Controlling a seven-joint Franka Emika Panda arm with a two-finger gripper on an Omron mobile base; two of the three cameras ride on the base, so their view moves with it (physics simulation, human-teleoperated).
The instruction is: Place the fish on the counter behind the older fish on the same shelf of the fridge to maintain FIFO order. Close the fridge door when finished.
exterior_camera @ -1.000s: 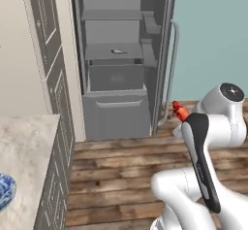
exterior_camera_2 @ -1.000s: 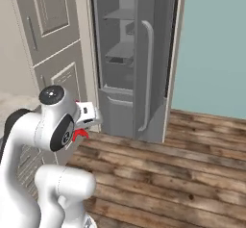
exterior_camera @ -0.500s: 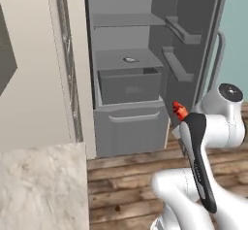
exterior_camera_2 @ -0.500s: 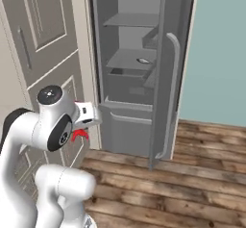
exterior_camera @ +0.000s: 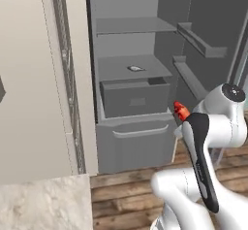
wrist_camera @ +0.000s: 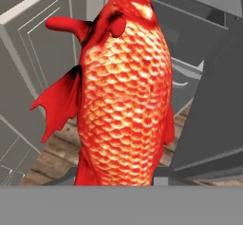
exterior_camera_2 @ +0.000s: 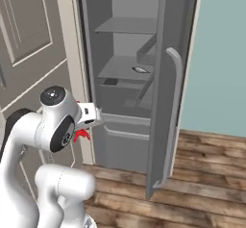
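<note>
My end effector [wrist_camera: 124, 183] grips red fish [wrist_camera: 124, 91] before open fridge [exterior_camera: 131, 69]; base views reveal older fish [exterior_camera: 135, 69] on shelf [exterior_camera: 116, 66].

Wood plank floor [exterior_camera_2: 206, 179], brown, runs beneath the units. Teal wall [exterior_camera_2: 218, 58] to the right. Beige panelled cabinet doors [exterior_camera_2: 26, 54] on the left. Speckled stone counter [exterior_camera: 43, 205] at the lower left corner

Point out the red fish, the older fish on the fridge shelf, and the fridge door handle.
red fish [wrist_camera: 126, 86], hand view, scaly middle of its body.
older fish [exterior_camera: 135, 69], left base view, middle of the small grey shape on the shelf.
fridge door handle [exterior_camera_2: 174, 111], right base view, mid-length of the upright bar.
</note>
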